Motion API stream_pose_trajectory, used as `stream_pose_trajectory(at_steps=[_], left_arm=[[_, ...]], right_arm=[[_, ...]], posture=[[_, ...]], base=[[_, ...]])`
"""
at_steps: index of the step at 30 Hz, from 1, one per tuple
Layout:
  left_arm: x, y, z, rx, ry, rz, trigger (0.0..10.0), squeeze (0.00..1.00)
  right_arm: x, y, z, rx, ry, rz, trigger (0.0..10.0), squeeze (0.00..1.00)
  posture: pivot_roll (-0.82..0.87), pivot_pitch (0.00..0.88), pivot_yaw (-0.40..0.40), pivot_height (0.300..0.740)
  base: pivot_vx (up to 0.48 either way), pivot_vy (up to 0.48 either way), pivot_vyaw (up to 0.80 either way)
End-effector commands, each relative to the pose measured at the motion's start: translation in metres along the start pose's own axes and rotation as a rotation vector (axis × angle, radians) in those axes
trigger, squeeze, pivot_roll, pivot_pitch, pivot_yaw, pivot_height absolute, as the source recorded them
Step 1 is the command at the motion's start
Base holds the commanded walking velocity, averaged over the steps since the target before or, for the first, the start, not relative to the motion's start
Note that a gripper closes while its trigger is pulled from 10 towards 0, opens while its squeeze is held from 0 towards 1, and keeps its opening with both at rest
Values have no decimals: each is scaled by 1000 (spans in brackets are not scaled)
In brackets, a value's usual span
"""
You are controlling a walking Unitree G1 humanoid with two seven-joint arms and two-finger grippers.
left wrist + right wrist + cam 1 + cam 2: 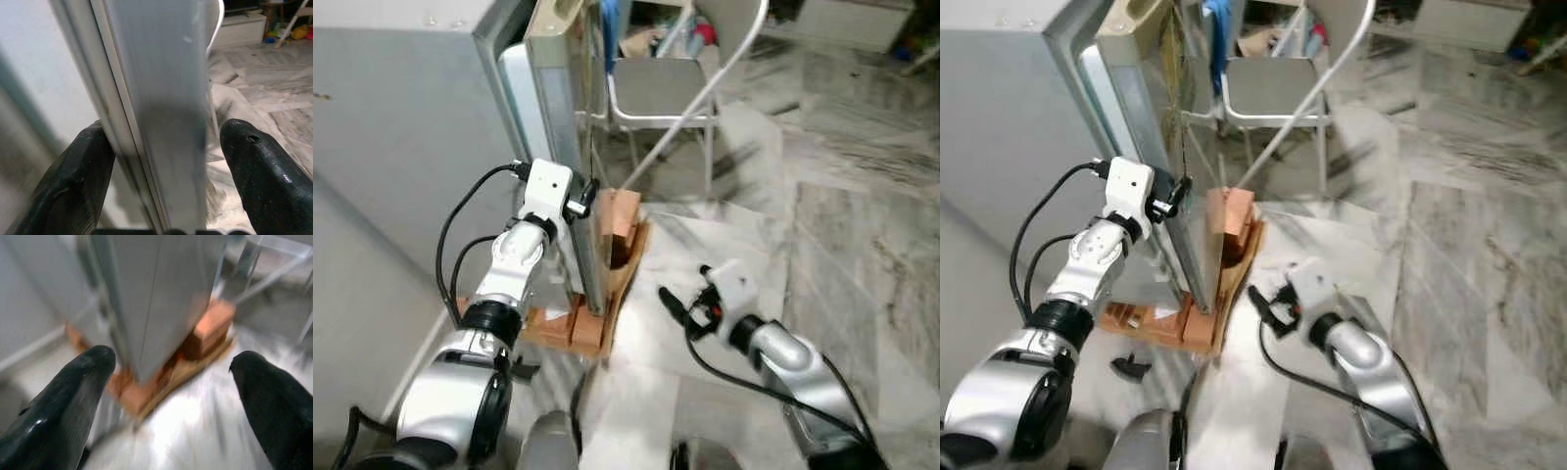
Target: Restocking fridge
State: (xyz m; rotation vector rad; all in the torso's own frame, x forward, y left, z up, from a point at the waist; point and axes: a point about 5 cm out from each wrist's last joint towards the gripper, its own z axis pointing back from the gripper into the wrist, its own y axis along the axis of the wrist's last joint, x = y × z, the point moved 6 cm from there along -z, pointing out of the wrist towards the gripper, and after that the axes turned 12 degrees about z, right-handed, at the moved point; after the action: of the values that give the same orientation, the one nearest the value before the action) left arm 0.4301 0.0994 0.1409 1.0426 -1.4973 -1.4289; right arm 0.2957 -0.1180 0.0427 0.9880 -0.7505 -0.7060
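My left gripper is at the fridge door.
Its fingers sit apart around the door's edge. My right gripper hangs open too.

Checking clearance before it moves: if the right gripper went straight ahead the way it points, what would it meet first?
Probably the fridge door: the right gripper, open, points at the door's lower edge, with the brick-and-wood base just beneath. Depth is blurred.
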Motion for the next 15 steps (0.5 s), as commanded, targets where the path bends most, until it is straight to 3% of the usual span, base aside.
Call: stream_pose_trajectory(at_steps=[1, 11, 15], left_arm=[[3, -12, 3, -34, -14, -3, 10000, 0], [0, -17, 1, -61, 48, -21, 10000, 0], [26, -9, -10, -48, -18, -3, 10000, 0]], right_arm=[[-3, 1, -1, 3, 8, -4, 10000, 0], [-4, -1, -3, -1, 21, -12, 10000, 0], [-3, -1, -4, -3, 20, -13, 10000, 0]], posture=[[40, 146, -3, 740], [45, 144, -8, 740], [45, 143, -8, 740]], base=[[0, 0, 0], [0, 0, 0], [0, 0, 0]])
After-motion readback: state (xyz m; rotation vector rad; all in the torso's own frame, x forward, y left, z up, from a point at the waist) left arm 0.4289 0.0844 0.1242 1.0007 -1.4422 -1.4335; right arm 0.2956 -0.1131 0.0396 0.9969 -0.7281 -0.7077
